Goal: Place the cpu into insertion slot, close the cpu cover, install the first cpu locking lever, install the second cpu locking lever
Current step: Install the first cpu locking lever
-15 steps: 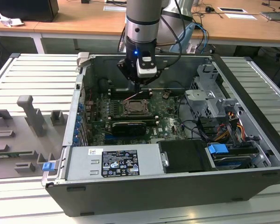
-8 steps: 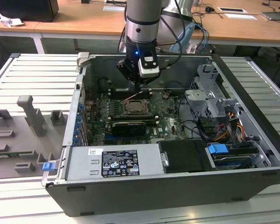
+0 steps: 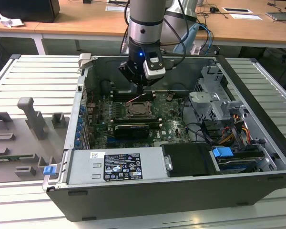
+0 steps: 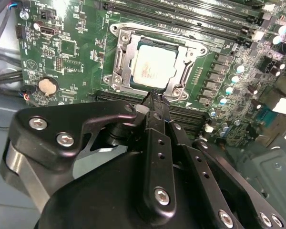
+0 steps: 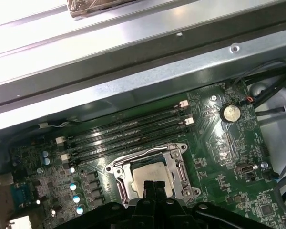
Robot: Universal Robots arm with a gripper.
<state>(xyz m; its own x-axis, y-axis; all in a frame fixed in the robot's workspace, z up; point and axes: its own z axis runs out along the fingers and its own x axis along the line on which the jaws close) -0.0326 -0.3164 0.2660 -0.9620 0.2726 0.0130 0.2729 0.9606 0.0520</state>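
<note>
Hovering with closed, empty gripper [image 4: 155, 96] just above the cpu [image 4: 151, 63].
Seated in the insertion slot [image 4: 132, 82], framed by the cpu cover [image 4: 193, 50].

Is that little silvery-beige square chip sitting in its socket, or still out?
In. The silvery-beige square chip lies flat inside the silver-rimmed square socket on the green motherboard in the second wrist view.

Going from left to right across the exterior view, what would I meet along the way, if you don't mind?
Grey fixture blocks → cpu → silver drive cage → orange and yellow cables.
</note>
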